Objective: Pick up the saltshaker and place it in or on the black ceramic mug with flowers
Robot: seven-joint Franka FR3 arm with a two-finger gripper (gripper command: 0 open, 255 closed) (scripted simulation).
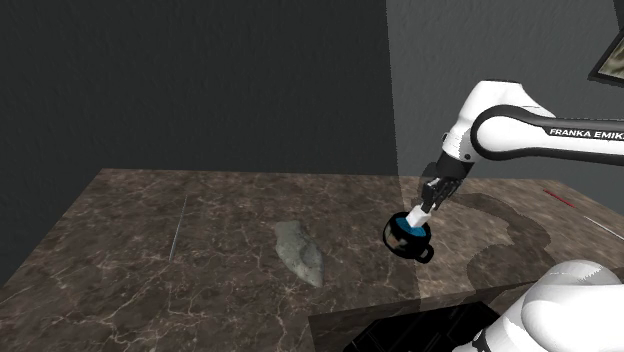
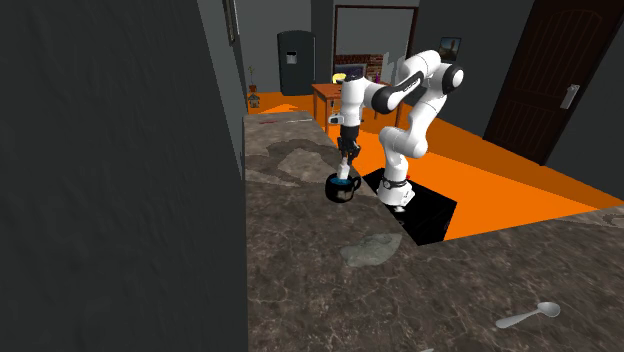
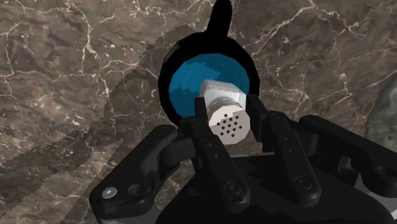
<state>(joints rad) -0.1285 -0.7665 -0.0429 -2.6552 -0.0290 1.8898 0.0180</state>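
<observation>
Dark marble counter (image 1: 150, 260) along a grey wall (image 1: 200, 80), orange floor (image 2: 520, 190) past its edge. The claw (image 3: 226, 121) clamps the white saltshaker (image 3: 219, 95) right over the black mug (image 1: 410, 240) near the counter's stand-side edge. A spoon (image 2: 530, 315) lies well apart.

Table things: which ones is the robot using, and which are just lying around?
Job: shaker, held by the fingers; mug right below it.
Lying about: spoon; grey patch.
</observation>
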